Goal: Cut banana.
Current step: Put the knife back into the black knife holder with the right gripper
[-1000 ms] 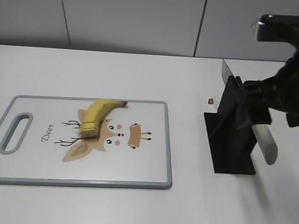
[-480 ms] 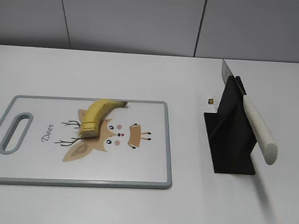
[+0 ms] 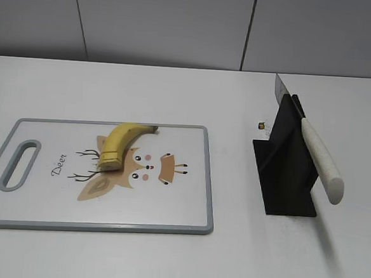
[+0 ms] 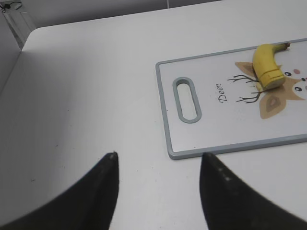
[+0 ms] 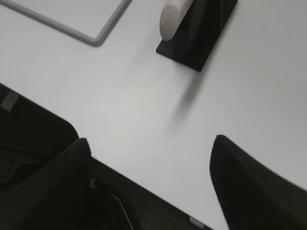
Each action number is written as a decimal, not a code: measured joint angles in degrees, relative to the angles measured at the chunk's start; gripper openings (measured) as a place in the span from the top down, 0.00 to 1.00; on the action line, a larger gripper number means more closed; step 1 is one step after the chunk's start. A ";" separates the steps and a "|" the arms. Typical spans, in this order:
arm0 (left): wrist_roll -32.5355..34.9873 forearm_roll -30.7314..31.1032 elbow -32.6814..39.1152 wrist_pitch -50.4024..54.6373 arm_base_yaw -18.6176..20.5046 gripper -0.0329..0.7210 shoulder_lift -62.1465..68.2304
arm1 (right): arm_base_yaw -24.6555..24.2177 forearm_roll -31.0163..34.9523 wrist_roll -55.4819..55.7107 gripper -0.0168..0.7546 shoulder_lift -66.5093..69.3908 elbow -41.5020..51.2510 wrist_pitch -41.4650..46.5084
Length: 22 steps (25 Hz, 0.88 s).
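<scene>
The banana (image 3: 117,145) is short, curved and yellow; it lies on the white deer-print cutting board (image 3: 180,208), stem tip at the upper right, blunt cut face toward the front. It also shows in the left wrist view (image 4: 266,66). A knife with a white handle (image 3: 321,161) rests in a black stand (image 3: 288,175); the handle end shows in the right wrist view (image 5: 173,18). My left gripper (image 4: 158,155) is open and empty over bare table left of the board. My right gripper (image 5: 151,141) is open and empty over the table's front edge. Neither gripper shows in the exterior view.
The cutting board (image 4: 172,129) has a grey rim and a handle slot (image 4: 187,99) at its left end. A small dark object (image 3: 261,125) lies on the table behind the stand. The table's front edge (image 5: 144,179) runs under the right gripper.
One second ago the right arm stood at the knife stand, over the handle. It has since left the exterior view. The knife stays in the stand; the banana has not moved.
</scene>
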 joint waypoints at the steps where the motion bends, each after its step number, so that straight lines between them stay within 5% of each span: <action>1: 0.00 0.00 0.00 0.00 0.00 0.26 0.00 | 0.00 0.16 -0.07 0.23 -2.01 0.05 0.00; 14: 0.00 0.00 0.00 0.00 0.00 0.27 0.00 | -1.51 0.72 -0.13 0.24 -14.86 0.05 -0.16; 22: 0.00 0.00 0.00 0.00 0.00 0.28 0.00 | -18.17 0.72 -0.20 0.24 -15.09 0.05 -0.16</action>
